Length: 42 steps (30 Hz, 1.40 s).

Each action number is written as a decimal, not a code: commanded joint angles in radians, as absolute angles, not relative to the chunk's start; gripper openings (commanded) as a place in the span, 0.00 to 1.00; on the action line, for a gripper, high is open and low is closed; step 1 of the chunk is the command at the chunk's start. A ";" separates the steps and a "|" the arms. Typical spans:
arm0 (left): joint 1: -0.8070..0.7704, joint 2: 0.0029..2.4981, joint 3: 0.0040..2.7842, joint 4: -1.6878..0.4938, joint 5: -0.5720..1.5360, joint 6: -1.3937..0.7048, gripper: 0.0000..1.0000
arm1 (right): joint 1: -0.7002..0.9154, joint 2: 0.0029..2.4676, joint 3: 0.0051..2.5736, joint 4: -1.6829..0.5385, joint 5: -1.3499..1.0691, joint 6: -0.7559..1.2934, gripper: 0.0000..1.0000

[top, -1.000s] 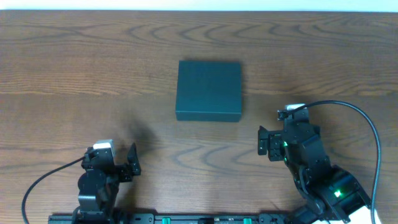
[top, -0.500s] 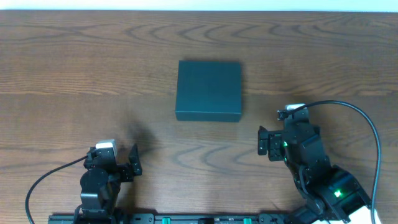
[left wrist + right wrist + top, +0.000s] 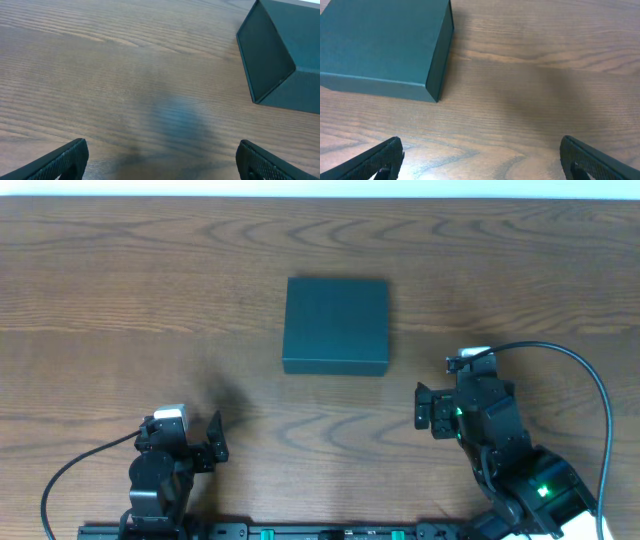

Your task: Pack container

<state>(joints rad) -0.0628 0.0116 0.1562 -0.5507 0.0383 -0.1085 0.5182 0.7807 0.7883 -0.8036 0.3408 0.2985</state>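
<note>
The container [image 3: 335,325] is a dark teal square box standing at the middle of the wooden table with its lid shut. It also shows at the top right of the left wrist view [image 3: 280,55] and the top left of the right wrist view [image 3: 382,45]. My left gripper [image 3: 180,442] is open and empty near the front edge, well short and left of the box; its fingers are wide apart over bare wood [image 3: 160,165]. My right gripper [image 3: 462,402] is open and empty, just in front and right of the box [image 3: 480,160]. No snack packs are in view.
The brown wooden table [image 3: 120,290] stretches around the box. A black cable [image 3: 590,390] loops from the right arm, and another trails from the left arm [image 3: 70,470]. A black rail [image 3: 320,532] runs along the front edge.
My left arm has barely moved. The box and the right arm have not moved.
</note>
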 commanded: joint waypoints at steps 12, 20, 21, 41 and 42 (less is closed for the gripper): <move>-0.068 0.004 0.147 -0.548 0.034 -0.120 0.95 | 0.511 0.779 0.800 -0.804 0.350 0.290 0.99; -0.068 0.004 0.147 -0.548 0.034 -0.120 0.95 | 0.476 0.697 0.791 -0.831 0.362 0.287 0.99; -0.068 0.004 0.147 -0.548 0.034 -0.120 0.95 | 0.463 0.667 0.786 -0.831 0.362 0.287 0.99; -0.068 0.004 0.147 -0.548 0.034 -0.120 0.95 | 0.046 0.004 0.249 -0.682 0.122 0.287 0.99; -0.068 0.004 0.147 -0.548 0.034 -0.120 0.95 | 0.046 0.006 0.232 -0.680 0.122 0.287 0.99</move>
<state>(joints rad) -0.0628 0.0109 0.1562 -0.5507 0.0383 -0.1085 0.0578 0.0231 0.2691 -0.6857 0.1371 0.2985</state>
